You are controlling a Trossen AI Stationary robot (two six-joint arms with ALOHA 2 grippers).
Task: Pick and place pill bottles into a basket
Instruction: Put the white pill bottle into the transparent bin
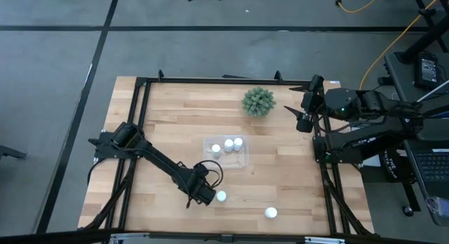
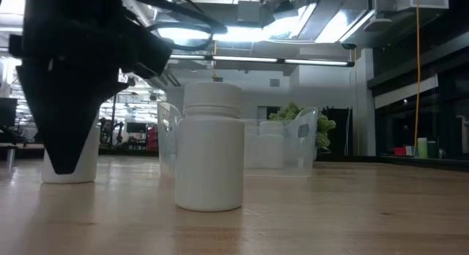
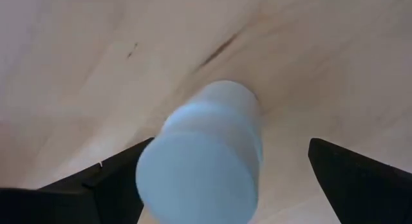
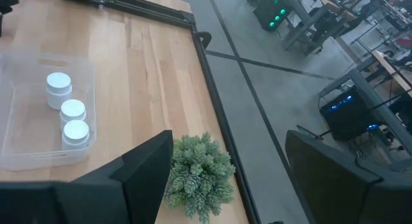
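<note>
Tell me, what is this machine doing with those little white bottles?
It is collecting small white round-capped pill bottles into a clear plastic tray at mid-table. Three bottles already stand inside it. The left arm's tool is open around a fourth bottle near the table's front edge, not gripping it yet. Another bottle waits further right. The right arm's tool hangs open at the far right corner, near a green spiky plant.

On the table [image 1: 168,111], three pill bottles [image 1: 228,144] stand in the basket [image 1: 243,160] near the middle, the plant [image 1: 258,102] lies behind it, and two more bottles stand before it, one [image 1: 222,196] between the left gripper's [image 1: 213,197] spread fingers, the other [image 1: 271,212] farther right.
</note>
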